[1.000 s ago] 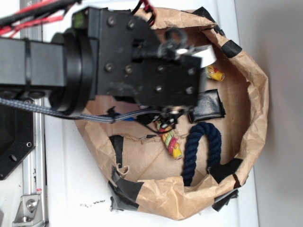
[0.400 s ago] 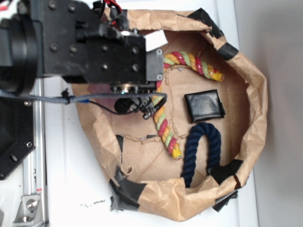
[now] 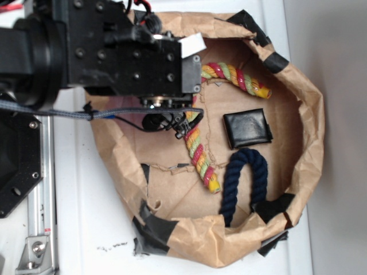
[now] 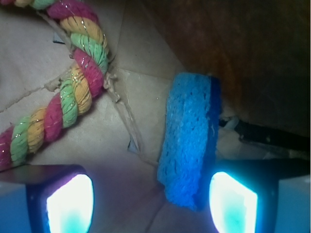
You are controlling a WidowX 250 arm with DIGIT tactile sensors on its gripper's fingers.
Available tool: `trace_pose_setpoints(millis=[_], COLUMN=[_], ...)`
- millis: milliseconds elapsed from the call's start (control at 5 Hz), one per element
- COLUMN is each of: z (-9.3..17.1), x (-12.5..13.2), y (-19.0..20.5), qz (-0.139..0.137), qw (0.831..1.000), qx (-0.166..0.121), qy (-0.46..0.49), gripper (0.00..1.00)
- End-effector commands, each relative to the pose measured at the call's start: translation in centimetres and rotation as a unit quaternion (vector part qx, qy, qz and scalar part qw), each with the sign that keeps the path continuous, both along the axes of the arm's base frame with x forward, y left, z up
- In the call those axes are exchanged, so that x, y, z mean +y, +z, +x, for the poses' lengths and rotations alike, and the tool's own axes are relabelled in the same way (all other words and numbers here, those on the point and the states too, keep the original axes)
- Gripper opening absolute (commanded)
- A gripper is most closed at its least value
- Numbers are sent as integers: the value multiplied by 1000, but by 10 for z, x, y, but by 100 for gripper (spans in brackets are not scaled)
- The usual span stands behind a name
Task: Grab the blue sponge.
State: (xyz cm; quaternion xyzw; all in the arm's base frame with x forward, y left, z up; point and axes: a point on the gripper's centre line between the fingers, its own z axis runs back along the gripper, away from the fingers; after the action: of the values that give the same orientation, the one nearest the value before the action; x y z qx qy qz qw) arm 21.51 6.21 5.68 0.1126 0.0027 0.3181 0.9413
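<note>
Wrist view: blue sponge on edge against the paper wall, just right of the multicoloured rope; gripper spread wide, holding nothing, its right finger touching the sponge; I would shift toward that wall, straddle the sponge, then close.

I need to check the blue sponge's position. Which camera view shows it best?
The wrist view: the blue sponge fills its centre, close to one gripper finger. In the exterior view the arm hides it completely.
</note>
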Motion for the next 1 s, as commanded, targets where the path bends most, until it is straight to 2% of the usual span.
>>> trace_pose_setpoints(millis=[0, 200, 800], z=[-9, -9, -2], x=[27, 6, 0], y=[-24, -60, -65], qz=[-2, -61, -44], qw=[999, 996, 996], qx=[-37, -36, -23], qy=[-27, -56, -74], gripper=[100, 100, 100])
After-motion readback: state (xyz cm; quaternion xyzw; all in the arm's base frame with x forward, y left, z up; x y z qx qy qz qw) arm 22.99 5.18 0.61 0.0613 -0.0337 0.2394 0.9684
